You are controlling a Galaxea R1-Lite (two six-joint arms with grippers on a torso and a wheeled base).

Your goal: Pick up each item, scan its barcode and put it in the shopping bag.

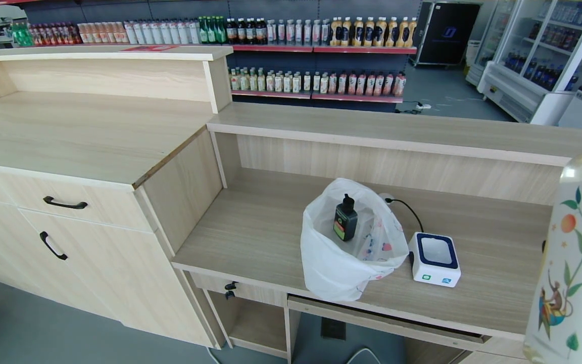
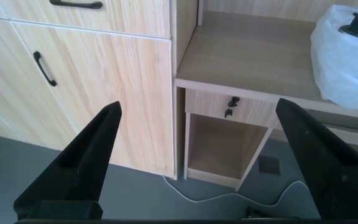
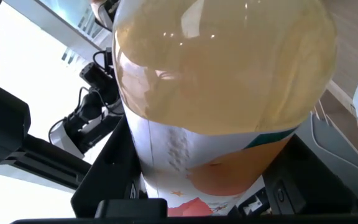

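A tall drink bottle [image 1: 574, 263] with a white label of leaves and fruit fills the right edge of the head view, held up above the desk's right end. My right gripper [image 3: 204, 186] is shut on this bottle [image 3: 222, 81] at its label. The white shopping bag [image 1: 346, 253] stands open on the desk with a small dark bottle [image 1: 345, 220] inside. A white barcode scanner [image 1: 436, 259] lies just right of the bag. My left gripper [image 2: 199, 107] hangs open and holds nothing, high over the floor in front of the cabinet, with the bag [image 2: 347, 56] far off.
A raised wooden counter [image 1: 84, 126] with drawers and black handles [image 1: 65, 204] stands to the left. The desk's back wall [image 1: 397, 162] rises behind the bag. The scanner's black cable [image 1: 409, 210] runs to the back. Drink shelves [image 1: 316, 55] and fridges [image 1: 538, 55] stand beyond.
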